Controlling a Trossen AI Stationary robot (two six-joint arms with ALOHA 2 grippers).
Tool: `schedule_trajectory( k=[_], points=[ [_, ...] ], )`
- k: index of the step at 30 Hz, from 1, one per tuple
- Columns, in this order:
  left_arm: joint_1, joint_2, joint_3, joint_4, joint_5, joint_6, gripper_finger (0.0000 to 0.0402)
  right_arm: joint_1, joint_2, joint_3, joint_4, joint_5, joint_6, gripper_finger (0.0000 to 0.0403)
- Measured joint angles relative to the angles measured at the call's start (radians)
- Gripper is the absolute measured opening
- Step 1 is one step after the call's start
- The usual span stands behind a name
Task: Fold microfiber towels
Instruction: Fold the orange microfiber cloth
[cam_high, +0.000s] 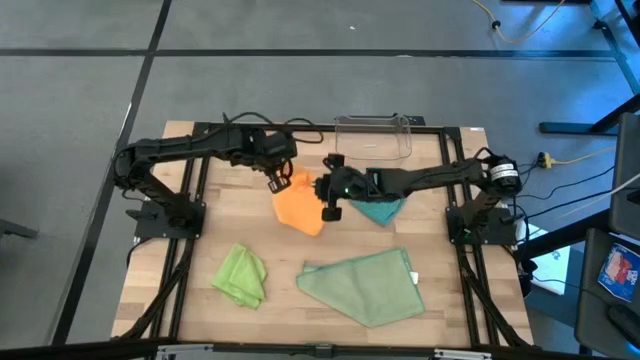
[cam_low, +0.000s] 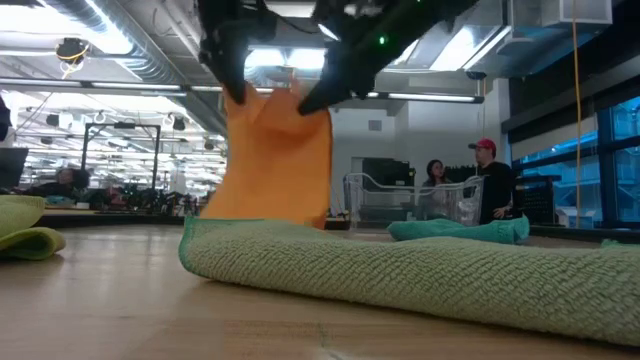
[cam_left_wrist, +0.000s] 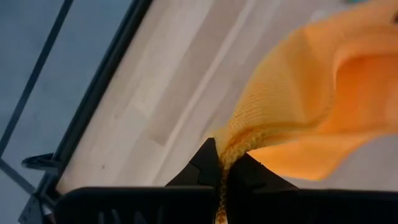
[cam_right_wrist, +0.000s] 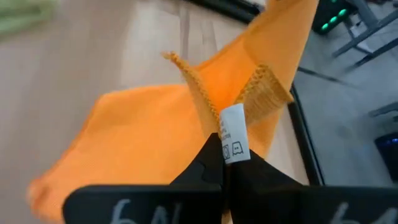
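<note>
We read no clear words anywhere. A white care tag on the orange towel bears two small symbols. Pale marks on the right claw stay illegible.

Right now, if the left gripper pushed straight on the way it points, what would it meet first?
The orange towel it already pinches shut; past that, probably the bare wooden table, though depth is unclear.

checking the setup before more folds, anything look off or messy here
Nothing damaged or spilled. The lime towel lies crumpled and the sage towel lies askew, both unfolded. The teal towel is bunched near the bin. Both grippers hold the orange towel up.
</note>
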Motion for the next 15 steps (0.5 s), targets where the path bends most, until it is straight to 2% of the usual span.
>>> schedule_trajectory(
  k=[6, 11, 15],
  points=[
    [0.053, 0.0, -0.068, 0.105, 0.0, 0.056, 0.0, -0.087, 0.0, -0.04, 0.006, -0.043, -0.063, 0.0003],
    [0.086, 0.0, -0.171, 0.234, 0.004, 0.083, 0.0, -0.149, 0.0, -0.086, 0.042, -0.132, -0.077, 0.0003],
    [0.082, 0.0, -0.235, 0.253, 0.008, 0.063, 0.0, -0.163, 0.0, -0.13, 0.049, -0.186, -0.067, 0.0003]
  ],
)
